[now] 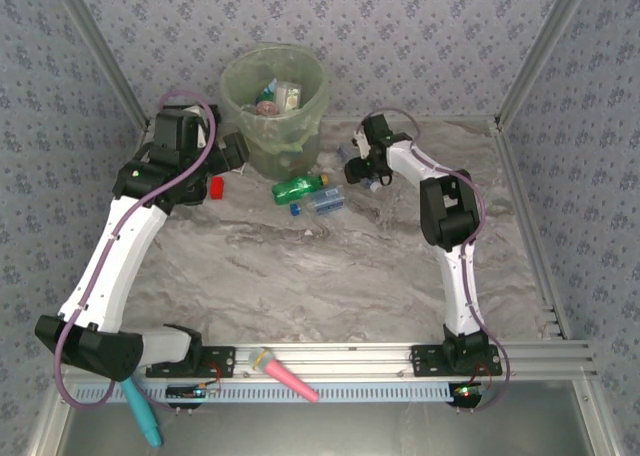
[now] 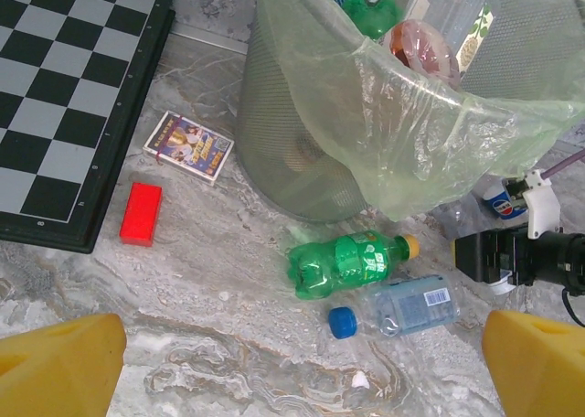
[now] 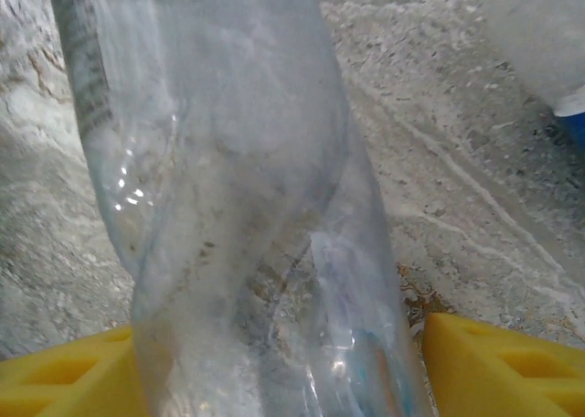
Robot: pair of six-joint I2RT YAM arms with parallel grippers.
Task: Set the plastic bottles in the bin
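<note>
Plastic bottles, loose on the marbled table at the foot of the bin, which stands at the far edge with more bottles already inside its thin bag liner. A green bottle with a yellow cap lies on its side just in front of the bin wall. A clear bottle with a blue cap lies on its side close beside it, on the near side. To the right of these, a crumpled clear bottle lies between the yellow fingers of the right gripper, which is low over the table. The pads sit against both sides of it, so the tool appears clenched on this bottle. A bottle with a blue-and-white label lies just behind that gripper, near the bin; whether it is the same bottle cannot be told. The left gripper hangs left of the bin with its yellow tips spread wide and nothing between them. Surroundings, seen from the left wrist: a red block and a small printed card box lie left of the bin, between it and a black-and-white chessboard. The block is almost touching the board's edge. At the near rail, well apart from the bottles, rest a pink-handled tool and a teal-handled tool. The green bottle and the blue-capped bottle lie in open space, with only the bin wall behind them.
</note>
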